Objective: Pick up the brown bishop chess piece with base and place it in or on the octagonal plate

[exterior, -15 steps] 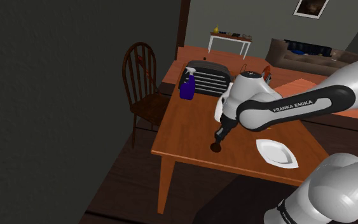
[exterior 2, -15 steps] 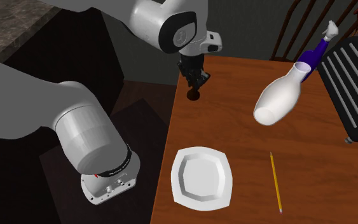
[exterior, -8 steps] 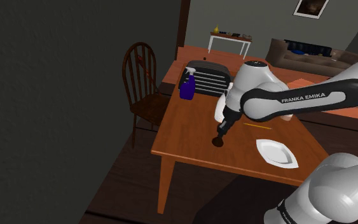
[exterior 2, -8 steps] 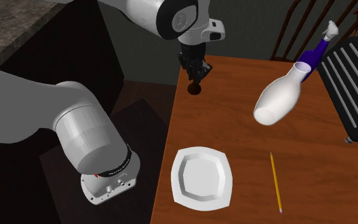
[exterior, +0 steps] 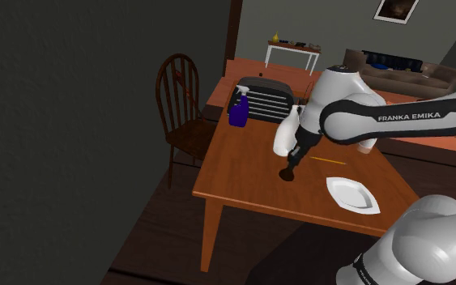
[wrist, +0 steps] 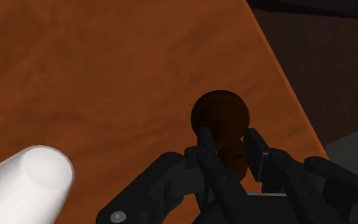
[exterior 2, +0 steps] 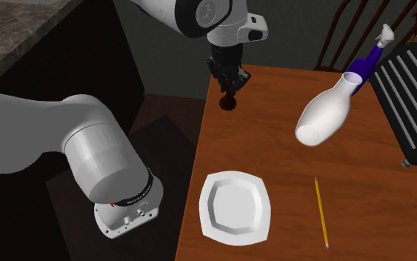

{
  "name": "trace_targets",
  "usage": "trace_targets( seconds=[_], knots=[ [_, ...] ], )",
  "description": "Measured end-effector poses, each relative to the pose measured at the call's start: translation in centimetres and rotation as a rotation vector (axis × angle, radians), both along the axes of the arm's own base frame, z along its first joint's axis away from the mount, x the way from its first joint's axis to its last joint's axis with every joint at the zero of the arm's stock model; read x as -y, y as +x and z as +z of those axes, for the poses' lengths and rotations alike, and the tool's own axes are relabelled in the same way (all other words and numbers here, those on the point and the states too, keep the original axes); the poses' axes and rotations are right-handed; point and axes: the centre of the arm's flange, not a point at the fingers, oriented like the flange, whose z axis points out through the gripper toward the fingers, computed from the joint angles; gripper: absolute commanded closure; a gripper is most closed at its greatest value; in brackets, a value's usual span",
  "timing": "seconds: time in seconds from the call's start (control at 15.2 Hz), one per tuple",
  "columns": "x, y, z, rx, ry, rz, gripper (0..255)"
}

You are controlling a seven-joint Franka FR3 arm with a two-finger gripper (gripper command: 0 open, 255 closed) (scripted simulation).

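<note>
The black claw [wrist: 228, 139] is clamped on the brown bishop [wrist: 220, 114]. One finger [wrist: 206, 141] is on each side of the thin upper part. The round base pokes out past the tips, pointing down at the brown table [wrist: 107, 76]. In the second exterior view the claw [exterior 2: 229, 90] hangs straight down with the bishop [exterior 2: 229, 102] under it, close to the table's left edge. I cannot tell if the base touches the wood.

In the shoulder view the claw [exterior: 292, 164] and bishop [exterior: 287, 175] are in the middle of the table [exterior: 242, 182]. Just to their left is a white bottle [exterior: 283, 138] standing upright.

The white octagonal plate [exterior 2: 235, 207] sits well apart from the bishop, nearer the white arm's stand. In the shoulder view the plate [exterior: 351, 194] is right of the bishop. A yellow pencil [exterior 2: 321, 211] lies just right of the plate. A blue spray bottle [exterior: 238, 109] and a black toaster [exterior: 262, 99] stand at the far end. A wooden chair [exterior: 181, 105] stands to the table's left.
</note>
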Motion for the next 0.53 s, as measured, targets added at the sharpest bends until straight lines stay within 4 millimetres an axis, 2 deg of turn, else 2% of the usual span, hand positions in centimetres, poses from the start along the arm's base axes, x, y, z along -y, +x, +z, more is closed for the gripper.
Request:
trace_targets(
  seconds=[0.53],
  knots=[
    [8.3, -6.3, 0.7, 0.000, 0.000, -0.001, 255]
  ],
)
